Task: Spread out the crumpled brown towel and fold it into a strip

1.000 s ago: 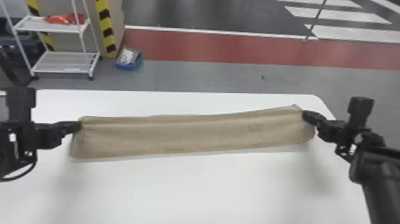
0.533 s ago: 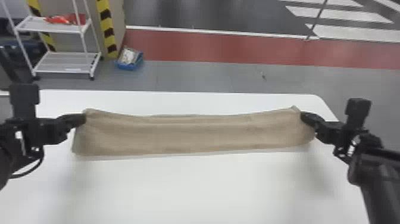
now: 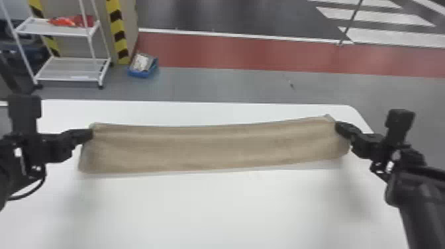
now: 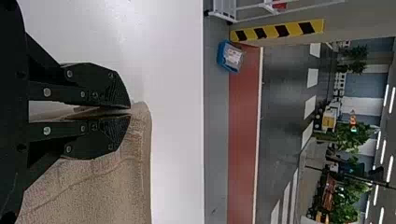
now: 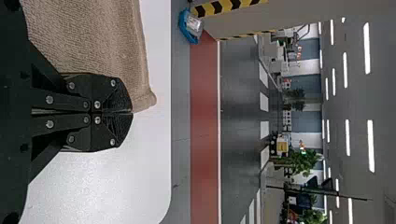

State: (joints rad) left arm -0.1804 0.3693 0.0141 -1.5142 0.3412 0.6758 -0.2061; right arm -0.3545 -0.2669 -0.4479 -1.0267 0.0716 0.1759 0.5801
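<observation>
Left end effector [image 3: 90, 133] and right end effector [image 3: 339, 127], in my head view, pinch the towel's [image 3: 212, 147] ends over the tabletop [image 3: 231, 208]. Left wrist view: towel clamped between my tips. Right wrist view: shallow bite; overpulling could slip it free.

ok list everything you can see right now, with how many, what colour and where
towel: one, brown, in a long strip across the table
table: one, white, in front of the robot
shelf rack: one, white, beyond the table, far left
items on its upper shelf: red and orange, count unclear
bin: one, blue, on the floor beside the rack
striped bands: two, yellow and black, by the rack
floor band: one, red, beyond the table
left gripper: one, black, at the towel's left end
right gripper: one, black, at its right end
</observation>
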